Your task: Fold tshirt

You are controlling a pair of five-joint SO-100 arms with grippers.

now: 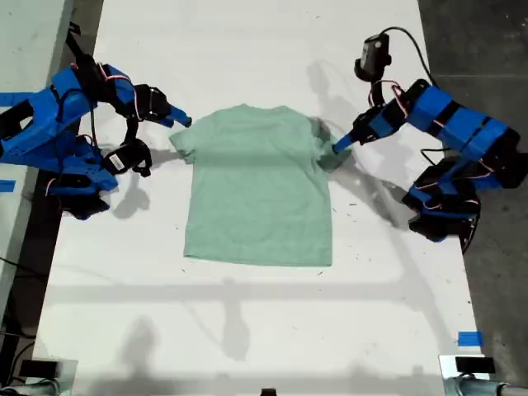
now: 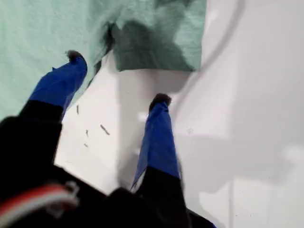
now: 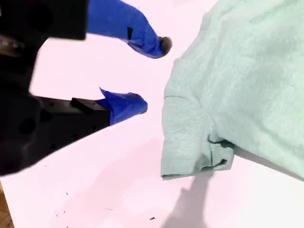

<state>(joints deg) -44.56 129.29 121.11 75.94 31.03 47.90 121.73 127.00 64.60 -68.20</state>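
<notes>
A: Tshirt (image 1: 260,186) where?
B: Flat on white desk (image 1: 247,330), mid exterior view.
A: First hand (image 2: 116,78)?
B: Spread wide at sleeve on exterior view's right (one fingertip (image 2: 73,57) over cloth).
A: Second hand (image 3: 154,73)?
B: Open, just beside other sleeve, empty

Bright, even light floods the white table (image 1: 247,330) in the exterior view, nearly washing it out. Long soft grey shadows stretch across it below the tshirt (image 1: 257,186), and darker ones pool under both arms. In the first wrist view the picture is soft: my first gripper (image 2: 116,78) is smeared, its black body close to the lens fully out of focus, and a deep shadow sits on the sleeve just ahead of its fingertips. The second wrist view has a pinkish cast over the table; my second gripper (image 3: 154,73) looks blurred, while the cloth weave beside it is fairly crisp.
</notes>
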